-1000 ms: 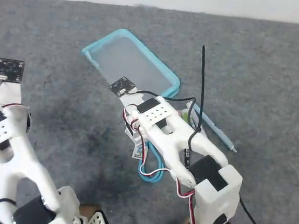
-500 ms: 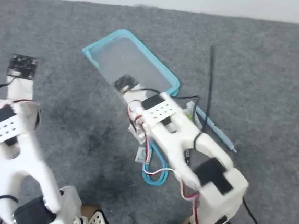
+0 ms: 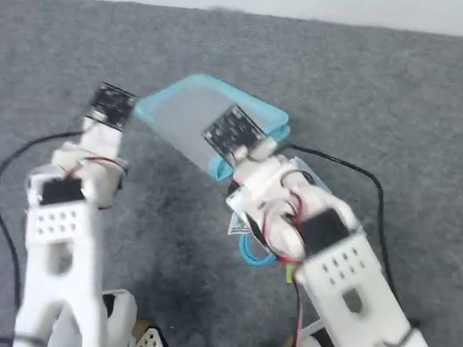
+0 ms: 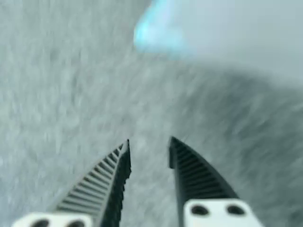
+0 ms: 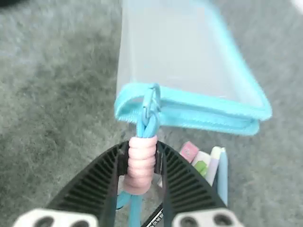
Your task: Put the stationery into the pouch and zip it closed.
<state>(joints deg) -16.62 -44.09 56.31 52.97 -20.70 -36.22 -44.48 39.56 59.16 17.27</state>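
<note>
**Pouch (image 3: 184,112) looks empty; stationery (image 5: 202,163) not yet in**

Left hand (image 4: 149,141) is spread w/ nothing in it, over bare bench (image 3: 417,92) near a pouch corner. Pouch sits mid-bench, toward the far edge. Right hand (image 5: 141,144) pinches the pink zip pull (image 5: 140,163). Stationery lies just beside the pouch, outside it, so loading & zipping are both left, I'd judge. Right wrist view gives grip & stationery plainly; in high view the right arm covers them.

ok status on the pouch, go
Right tool shut on pink pull bead of the pouch. Left tool open over the carpet, near pouch corner. Stationery outside, beside the pouch.
</note>
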